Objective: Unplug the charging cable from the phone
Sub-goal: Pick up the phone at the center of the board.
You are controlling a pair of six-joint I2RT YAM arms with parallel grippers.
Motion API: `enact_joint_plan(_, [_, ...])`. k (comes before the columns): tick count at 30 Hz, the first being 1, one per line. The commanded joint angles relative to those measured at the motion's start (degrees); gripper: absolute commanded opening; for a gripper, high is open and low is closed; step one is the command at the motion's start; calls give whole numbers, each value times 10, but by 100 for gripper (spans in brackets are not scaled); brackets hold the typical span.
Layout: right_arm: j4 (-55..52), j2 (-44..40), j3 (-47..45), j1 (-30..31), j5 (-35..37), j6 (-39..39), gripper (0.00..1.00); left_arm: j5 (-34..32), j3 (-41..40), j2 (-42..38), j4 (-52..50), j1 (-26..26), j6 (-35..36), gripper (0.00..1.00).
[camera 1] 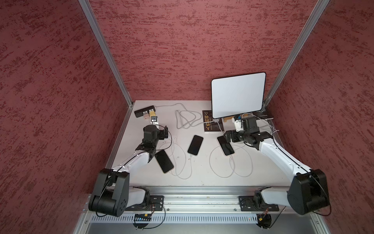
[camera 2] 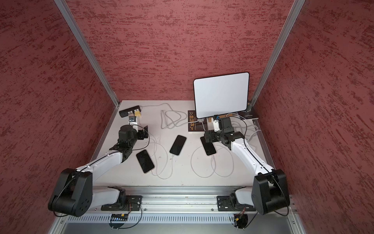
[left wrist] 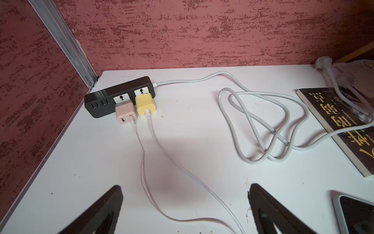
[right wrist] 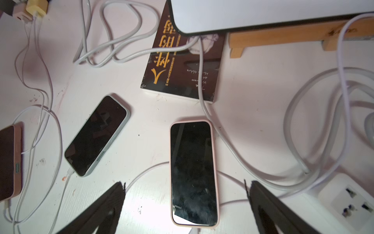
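Here, on a white worktop (camera 1: 202, 178) boxed in by red walls, we find three phones lying flat and screen-up, each apparently tethered to a thin white lead, and none yet freed. Our right end effector (camera 1: 227, 136) hangs over the far end of the pink-cased phone (right wrist: 194, 172), jaws spread wide and gripping nothing; the width looks chosen to straddle the handset's body. That phone's charging cable (camera 1: 230, 169) leaves from the end nearer the robot's base and sprawls in slack loops across the worktop, so we judge that tugging the lead would only take up slack: the connector itself must be pinched while the phone is held down, or the smooth case may slide. Our left end effector (left wrist: 185, 186) is likewise wide open and empty, pointed at the black power strip (left wrist: 121, 95) in the far left corner, where a pink adapter (left wrist: 125, 112) and a yellow adapter (left wrist: 145, 104) feed two leads that run back beneath it. The green-cased phone (camera 1: 195, 145) lies mid-worktop between the arms, and a third phone (camera 1: 164, 161) rests just beside the left forearm. Which handset the task means, we cannot tell; the right arm's pose favours the pink one. A dark book (camera 1: 210, 121) and a white panel (camera 1: 238, 95) on a wooden stand crowd the back right.
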Motion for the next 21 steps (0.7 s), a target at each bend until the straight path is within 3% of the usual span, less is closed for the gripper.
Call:
enact_joint_plan(1, [-111, 43, 50, 21, 28, 4, 99, 1, 14, -18, -54, -3, -15, 100])
enact_joint_plan(12, [-183, 185, 135, 47, 76, -5, 99, 24, 4, -56, -59, 0, -27, 100])
enact_joint_plan(21, [-178, 262, 189, 48, 95, -11, 99, 39, -9, -63, -43, 12, -45, 100])
